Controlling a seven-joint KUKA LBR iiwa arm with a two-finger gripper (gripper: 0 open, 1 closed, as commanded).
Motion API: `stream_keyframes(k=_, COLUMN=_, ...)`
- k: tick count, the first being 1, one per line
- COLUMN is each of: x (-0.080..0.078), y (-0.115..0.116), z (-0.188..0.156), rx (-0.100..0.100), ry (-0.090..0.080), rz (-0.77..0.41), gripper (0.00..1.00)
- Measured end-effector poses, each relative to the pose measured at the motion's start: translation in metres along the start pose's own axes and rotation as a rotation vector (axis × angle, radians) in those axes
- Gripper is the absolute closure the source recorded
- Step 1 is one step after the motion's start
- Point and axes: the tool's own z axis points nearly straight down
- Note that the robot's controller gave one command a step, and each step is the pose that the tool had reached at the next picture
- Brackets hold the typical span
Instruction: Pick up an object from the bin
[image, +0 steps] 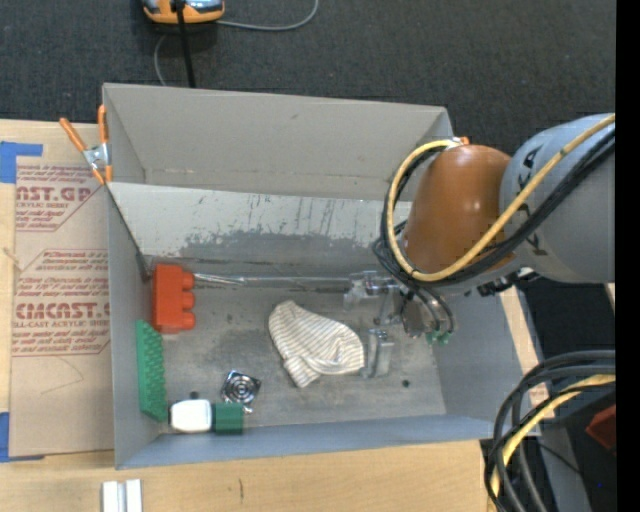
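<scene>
Cloth (315, 345), white with thin dark stripes, lies crumpled at the centre of the bin (270, 130) floor. Count: one.

Position relative to claw: the claw (383, 352) stands low over the floor at the cloth's right edge, just beside it. Whether it touches the cloth cannot be told. The cloth extends from there to the left and slightly upward in the frame. Nothing is seen held by the claw.

Claw state: cannot tell whether wide or narrow; the arm's orange cover (455, 210) and looped cables (400, 200) hang over it from the upper right.

Other contents, all well apart from the claw, on the left side of the floor:
- Orange block (172, 297), one, against the left wall, middle height of the frame.
- Green studded strip (150, 370), one, lying along the left wall just below the orange block.
- White piece (190, 414), one, at the lower left corner, with a green piece (228, 420), one, touching its right end.
- Small shiny metal piece (240, 388), one, just above the green piece, between it and the cloth.
</scene>
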Motion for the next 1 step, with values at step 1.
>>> stream_keyframes(k=1, x=-0.0120, y=0.0483, z=0.0563, rx=-0.003, ry=0.002, rz=-0.023, gripper=0.00)
